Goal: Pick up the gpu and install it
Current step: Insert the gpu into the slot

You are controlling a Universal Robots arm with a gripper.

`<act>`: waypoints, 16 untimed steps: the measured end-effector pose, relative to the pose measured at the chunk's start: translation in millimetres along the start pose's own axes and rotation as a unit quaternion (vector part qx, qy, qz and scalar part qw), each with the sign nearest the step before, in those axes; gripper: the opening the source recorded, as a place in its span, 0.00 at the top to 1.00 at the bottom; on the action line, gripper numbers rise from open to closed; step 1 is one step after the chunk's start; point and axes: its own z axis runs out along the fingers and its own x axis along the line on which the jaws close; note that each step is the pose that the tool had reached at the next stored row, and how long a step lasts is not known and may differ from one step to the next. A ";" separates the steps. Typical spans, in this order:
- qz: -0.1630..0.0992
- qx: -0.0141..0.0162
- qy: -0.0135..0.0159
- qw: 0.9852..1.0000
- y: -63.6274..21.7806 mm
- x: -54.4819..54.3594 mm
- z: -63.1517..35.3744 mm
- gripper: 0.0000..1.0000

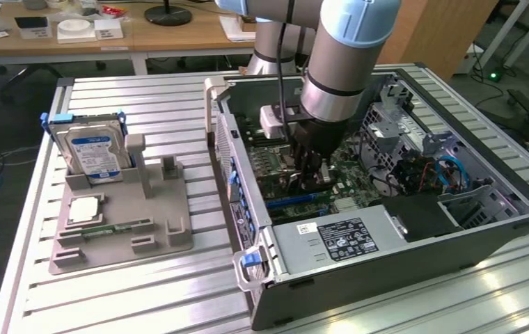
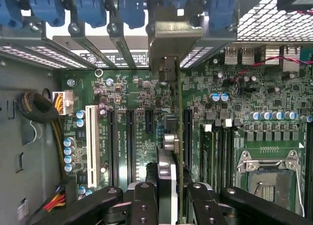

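Your end effector (image 2: 172,198) is closed on the gpu (image 2: 167,176), with one black finger (image 2: 143,200) on each side of the card. The wrist view shows you the gpu edge-on: a thin green board with a silvery block on one face, standing upright over the motherboard (image 2: 122,98). Its metal bracket (image 2: 173,39) sits at the case's rear wall, among the blue slot latches (image 2: 88,5). The card runs in line with the long black expansion slots (image 2: 130,142), just beside one of them. You cannot tell whether its edge is seated in a slot. A white slot (image 2: 91,137) lies farther off on one side, and the processor socket (image 2: 266,171) on the other. A bundle of cables (image 2: 54,200) is near the case wall.

The exterior view shows you the wider setting. The arm (image 1: 348,56) reaches down into the open case (image 1: 385,278), and the end effector (image 1: 306,170) is low over the board. The arm's bulk blocks the card and slot from this side. The power supply (image 1: 339,240) fills the near end of the case. On the table (image 1: 134,299), at the exterior view's left and well apart from the case, stands a grey tray (image 1: 153,236). It holds an upright hard drive (image 1: 92,153), a processor chip (image 1: 86,209) and a memory stick (image 1: 116,228) lying flat.
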 end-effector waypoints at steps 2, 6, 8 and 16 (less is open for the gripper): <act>0.000 0.000 0.000 1.000 0.8 0.0 1.2 0.72; 0.000 0.000 0.000 1.000 1.0 0.2 3.8 0.72; 0.000 0.000 0.000 1.000 1.5 0.2 4.6 0.72; 0.000 0.000 0.000 1.000 2.7 0.4 9.8 0.72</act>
